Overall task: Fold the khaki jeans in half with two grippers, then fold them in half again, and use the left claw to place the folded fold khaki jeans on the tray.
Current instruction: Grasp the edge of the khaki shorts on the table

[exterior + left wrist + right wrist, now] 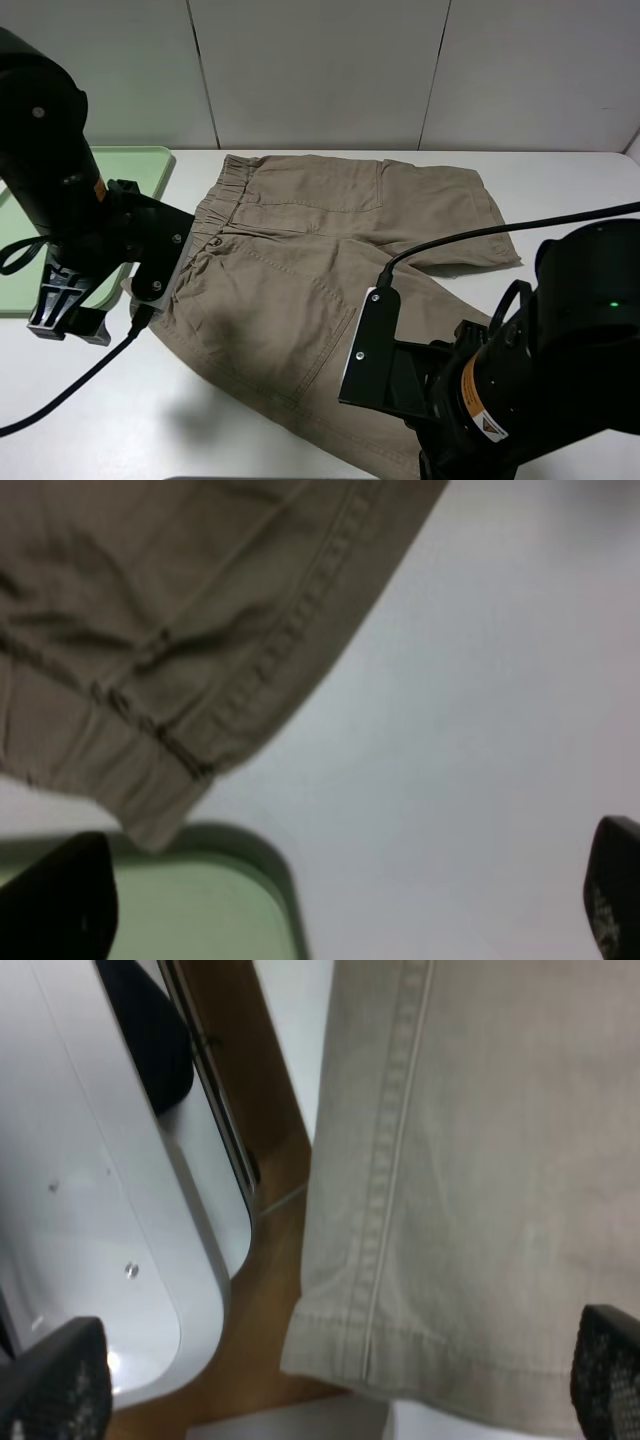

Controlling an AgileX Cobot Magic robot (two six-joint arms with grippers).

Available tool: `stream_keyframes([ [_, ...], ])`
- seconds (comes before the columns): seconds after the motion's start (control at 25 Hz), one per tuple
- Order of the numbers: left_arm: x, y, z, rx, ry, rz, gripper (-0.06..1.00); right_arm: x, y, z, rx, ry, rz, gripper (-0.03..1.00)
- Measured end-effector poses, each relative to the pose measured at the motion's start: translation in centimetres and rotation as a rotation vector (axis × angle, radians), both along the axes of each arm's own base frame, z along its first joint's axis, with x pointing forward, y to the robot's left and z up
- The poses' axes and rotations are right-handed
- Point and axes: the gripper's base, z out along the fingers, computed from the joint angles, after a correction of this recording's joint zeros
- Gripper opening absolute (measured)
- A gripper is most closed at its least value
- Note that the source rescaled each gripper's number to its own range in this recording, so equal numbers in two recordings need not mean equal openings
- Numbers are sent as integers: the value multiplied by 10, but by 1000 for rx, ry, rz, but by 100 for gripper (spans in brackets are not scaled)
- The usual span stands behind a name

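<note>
Khaki jeans (330, 260) are lying flat beneath two sets of spread jaws: the left gripper (335, 900) is hovering at the waistband corner just beside the tray (140, 165), the right gripper (330, 1375) over the near leg's hem at the table (570, 190) edge. Bare tabletop is showing rightward. An orange-and-white sticker (482, 405) behind the right jaws is showing unreadable print.

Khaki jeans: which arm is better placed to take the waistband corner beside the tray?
Left. The left claw hangs open beside the waistband corner; the right gripper is over a leg hem.
</note>
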Motion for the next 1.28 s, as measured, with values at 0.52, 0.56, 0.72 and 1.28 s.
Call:
stream_keyframes([
  [0.52,30,5,-63,77,64,-178,92,2,5,1,55,-22,1,100],
  [0.56,32,5,-68,80,63,-189,91,2,5,1,56,-22,1,100],
  [0.72,37,3,-82,83,52,-225,91,2,5,1,59,-22,0,100],
  [1.28,41,-1,-97,68,41,-257,91,3,14,0,138,-23,-18,100],
])
